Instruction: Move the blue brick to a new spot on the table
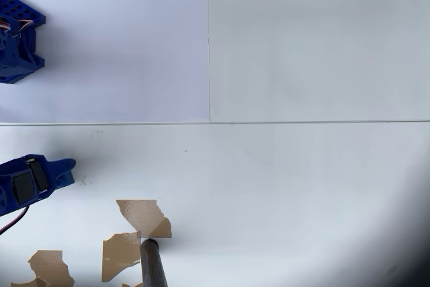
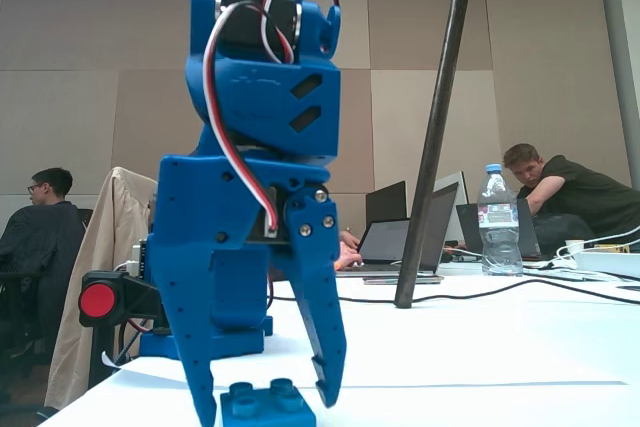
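Spread wide, my tool (image 2: 265, 402) hangs point-down in the fixed view, its two blue fingers (image 2: 322, 347) apart with the blue brick (image 2: 267, 405) sitting on the table (image 2: 500, 347) between their tips. I cannot tell whether either finger touches the brick; it looks to rest free on the surface, studs up, at the near edge of the table in that view.

From overhead I see the same tool: the blue end of my arm (image 1: 33, 179) pokes in from the left edge, and my base (image 1: 19, 38) sits at the upper left on the white paper sheet (image 1: 121, 45).

The overhead view gives me the room: the table (image 1: 302, 186) lies bare and white to the right and across the middle, crossed by thin seam lines. Brown chipped patches (image 1: 141, 216) cluster along the bottom left, and a dark pole (image 1: 153, 263) stands there among them. The fixed view adds a slanting stand leg (image 2: 435, 147), a water bottle (image 2: 497, 219), laptops (image 2: 400, 237) and seated people farther back.
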You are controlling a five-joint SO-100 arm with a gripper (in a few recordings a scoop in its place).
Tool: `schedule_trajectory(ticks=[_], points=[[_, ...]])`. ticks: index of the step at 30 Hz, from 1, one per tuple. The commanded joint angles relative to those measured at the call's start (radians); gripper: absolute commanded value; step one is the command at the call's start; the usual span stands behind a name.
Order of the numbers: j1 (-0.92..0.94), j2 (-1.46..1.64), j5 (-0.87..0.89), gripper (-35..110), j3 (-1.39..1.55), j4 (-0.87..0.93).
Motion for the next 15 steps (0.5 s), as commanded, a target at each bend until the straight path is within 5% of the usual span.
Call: schedule_trajectory(ticks=[1, 9, 15], points=[[0.012, 0.089, -0.031, 30, -0.049, 0.043], [-0.239, 0.314, 0.034, 29, -0.106, 0.341], [-0.695, 0.426, 0.219, 14, 0.052, 0.141]])
